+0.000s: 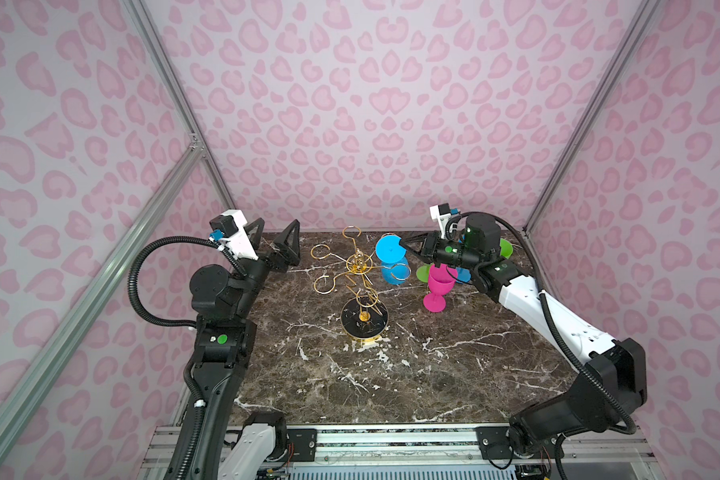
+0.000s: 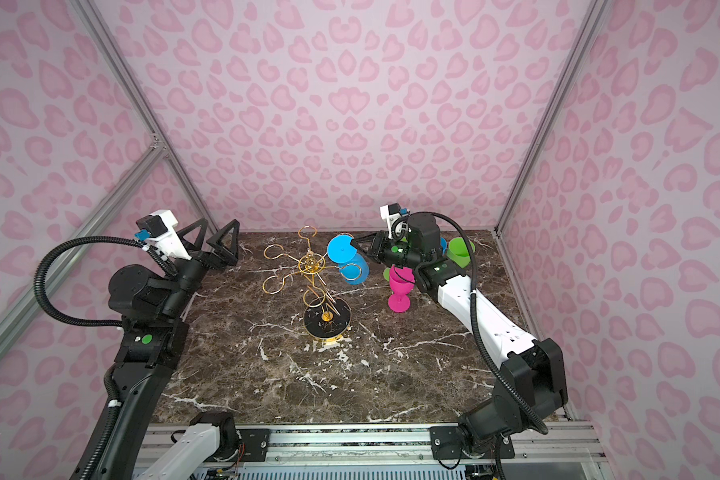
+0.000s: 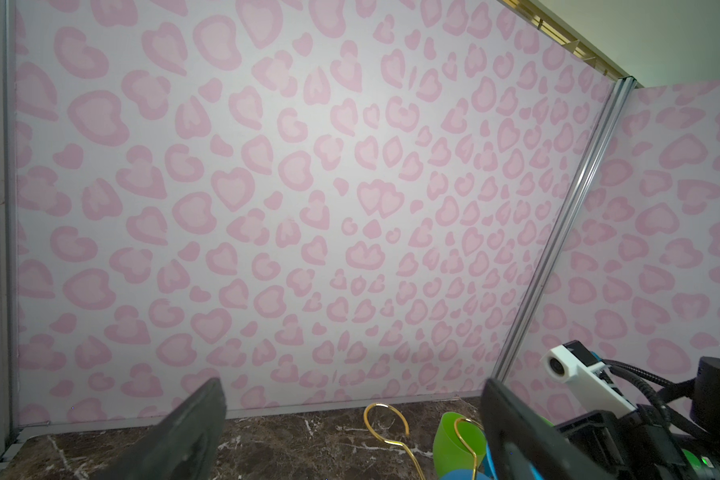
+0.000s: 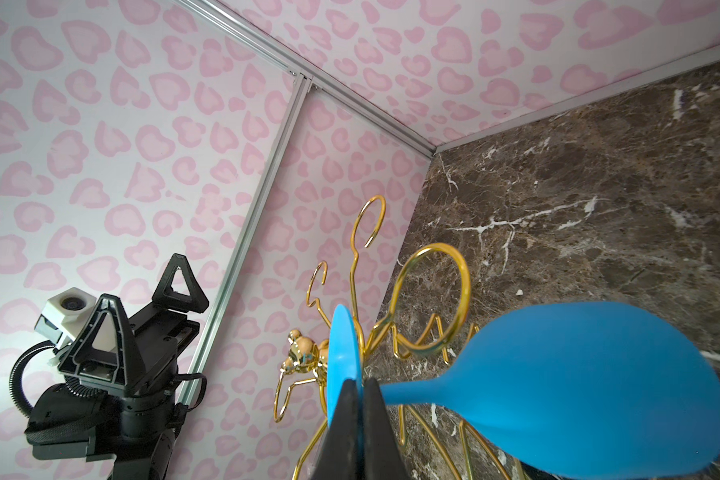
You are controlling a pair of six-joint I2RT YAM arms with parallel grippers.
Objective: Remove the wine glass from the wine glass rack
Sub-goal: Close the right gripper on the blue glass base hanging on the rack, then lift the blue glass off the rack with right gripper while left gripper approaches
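The wine glass rack (image 1: 358, 263) is set mid-frame on the bench (image 1: 433, 374); the wine glass (image 1: 391, 259) is held at its right, another glass (image 1: 438, 289) stood further right.

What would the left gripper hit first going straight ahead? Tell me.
Most likely the back wall: the open left gripper points at it; a loop of the wine glass rack sits just beside that line, depth unclear.

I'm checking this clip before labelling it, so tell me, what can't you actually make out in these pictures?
- Right wrist view: the shut right gripper covers the stem of the blue wine glass, so whether it sits in a loop of the wine glass rack is unclear.
- Both top views: the green glass is partly hidden behind the right arm.
- Both top views: the rim of the pink glass is partly covered by the right gripper's body.
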